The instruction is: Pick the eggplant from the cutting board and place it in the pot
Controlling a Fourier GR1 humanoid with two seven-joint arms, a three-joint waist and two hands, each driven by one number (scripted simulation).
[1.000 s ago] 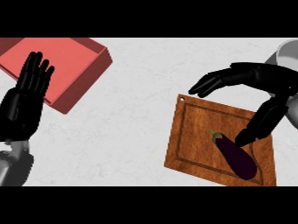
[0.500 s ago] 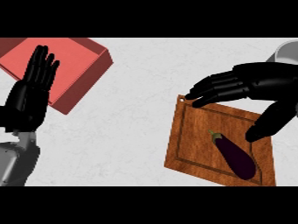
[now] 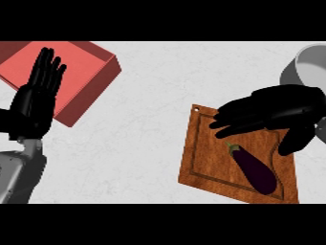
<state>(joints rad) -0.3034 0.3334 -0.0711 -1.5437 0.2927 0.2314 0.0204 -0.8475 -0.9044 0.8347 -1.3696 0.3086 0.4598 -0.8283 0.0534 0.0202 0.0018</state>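
A dark purple eggplant (image 3: 254,167) with a green stem lies slanted on the wooden cutting board (image 3: 204,162) at the lower right. My right hand (image 3: 275,111) hovers over the board's far end, just above the eggplant's stem, open with fingers spread leftward and the thumb hanging down at the right; it holds nothing. The grey pot (image 3: 318,67) stands at the upper right corner, behind that hand and partly cut off by the edge. My left hand (image 3: 37,98) is open at the left edge, fingers up, resting.
A red box-like tray (image 3: 88,86) sits at the upper left, partly behind the left hand. The white counter (image 3: 147,143) lies between tray and board.
My right hand has moved closer to the eggplant, its fingers now over the board's far end. The eggplant has not moved. The left hand shifted slightly.
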